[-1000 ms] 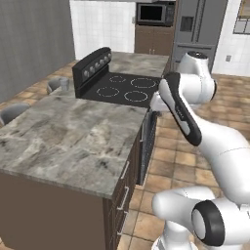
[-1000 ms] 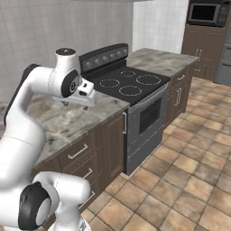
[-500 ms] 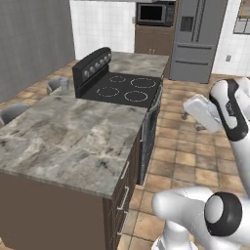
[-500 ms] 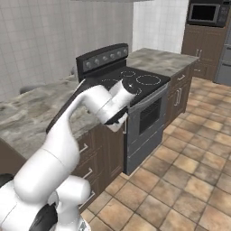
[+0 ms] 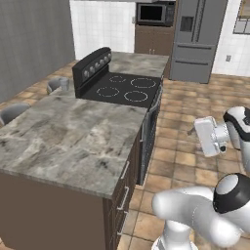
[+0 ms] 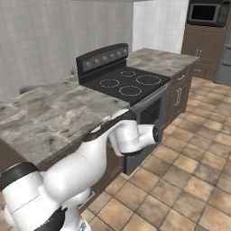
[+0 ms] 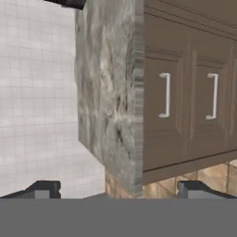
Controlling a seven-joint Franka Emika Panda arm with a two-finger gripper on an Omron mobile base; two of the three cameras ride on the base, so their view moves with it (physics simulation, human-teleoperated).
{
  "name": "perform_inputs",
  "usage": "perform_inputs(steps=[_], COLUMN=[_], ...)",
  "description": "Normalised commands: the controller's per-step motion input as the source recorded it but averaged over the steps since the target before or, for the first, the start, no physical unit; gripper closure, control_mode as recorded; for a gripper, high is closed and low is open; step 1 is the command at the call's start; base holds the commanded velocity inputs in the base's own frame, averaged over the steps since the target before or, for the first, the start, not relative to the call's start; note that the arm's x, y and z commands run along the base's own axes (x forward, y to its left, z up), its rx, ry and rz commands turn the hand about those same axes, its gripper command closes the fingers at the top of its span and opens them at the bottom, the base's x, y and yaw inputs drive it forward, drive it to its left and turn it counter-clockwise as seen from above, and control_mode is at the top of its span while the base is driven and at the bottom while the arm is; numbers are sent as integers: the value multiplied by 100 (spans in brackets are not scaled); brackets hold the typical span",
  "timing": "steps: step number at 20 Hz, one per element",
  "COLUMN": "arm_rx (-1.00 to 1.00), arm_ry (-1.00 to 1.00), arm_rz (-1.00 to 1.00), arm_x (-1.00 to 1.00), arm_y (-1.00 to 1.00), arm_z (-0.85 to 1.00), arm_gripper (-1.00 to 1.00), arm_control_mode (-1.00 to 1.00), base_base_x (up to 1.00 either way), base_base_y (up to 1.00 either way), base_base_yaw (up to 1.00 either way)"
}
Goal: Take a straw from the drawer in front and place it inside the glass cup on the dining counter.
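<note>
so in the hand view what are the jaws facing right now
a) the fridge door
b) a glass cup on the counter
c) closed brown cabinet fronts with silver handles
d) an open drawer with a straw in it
c: the hand view shows closed cabinet fronts with two silver handles beside the marble counter edge, rolled sideways, with the jaws open and empty.

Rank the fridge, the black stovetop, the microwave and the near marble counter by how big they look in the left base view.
1. Near marble counter, though nearness to the camera inflates it.
2. Fridge and black stovetop: too alike to rank.
3. Microwave, smallest, and farthest away.
</note>
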Motion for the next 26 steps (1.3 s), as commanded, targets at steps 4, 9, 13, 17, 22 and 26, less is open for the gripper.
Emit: perform_inputs(steps=[4, 9, 13, 17, 22, 26], arm_rx=[29, 18, 12, 9, 11, 12], arm_ry=[5, 13, 11, 9, 10, 9], arm_rz=[0, 0, 0, 0, 2, 3], arm_x=[13, 24, 23, 30, 51, 51], arm_y=[0, 10, 24, 24, 23, 33], arm_z=[-80, -74, -64, -54, -48, -48], arm_gripper=[-100, -100, -100, -100, -100, -100], arm_control_mode=[-100, -100, -100, -100, -100, -100], base_base_x=[0, 0, 0, 0, 0, 0], base_base_y=[0, 0, 0, 0, 0, 0], base_base_yaw=[0, 0, 0, 0, 0, 0])
